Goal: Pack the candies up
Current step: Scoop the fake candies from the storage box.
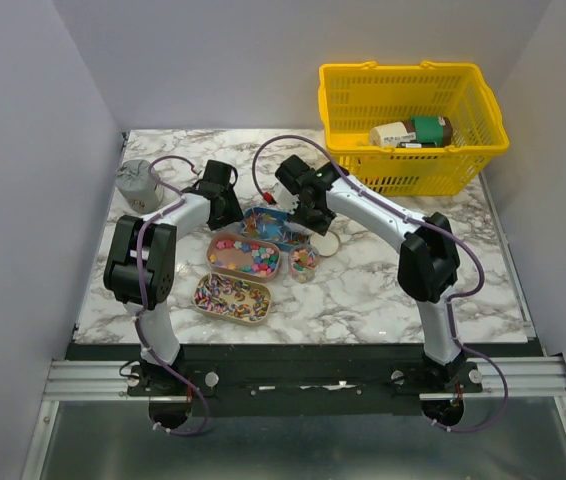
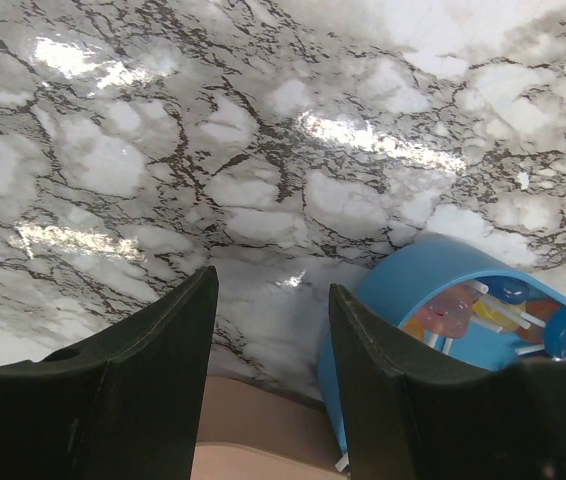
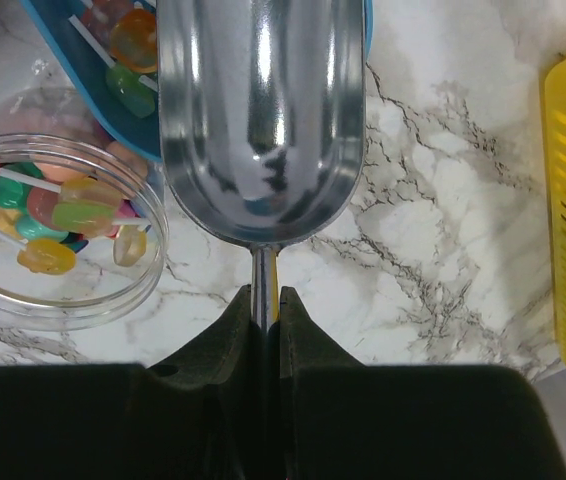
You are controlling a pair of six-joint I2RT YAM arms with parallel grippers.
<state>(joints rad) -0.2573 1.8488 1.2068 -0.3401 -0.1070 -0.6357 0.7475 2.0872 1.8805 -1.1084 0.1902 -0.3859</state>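
Steel scoop (image 3: 261, 110) empty; your right gripper (image 3: 263, 297) pinches its handle.
Your left gripper (image 2: 271, 285) hangs spread over the marble table (image 2: 263, 150), beside the blue tray (image 2: 383, 300); candies (image 1: 246, 257) fill two tan trays (image 1: 212, 243) between your arms.

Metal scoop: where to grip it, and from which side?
Grip the metal scoop by its thin handle, coming from the tail end, in line with the bowl. The right gripper is shut on it just so, close behind the bowl. The bowl looks too wide, smooth and curved to pinch, and should stay free to take candies.
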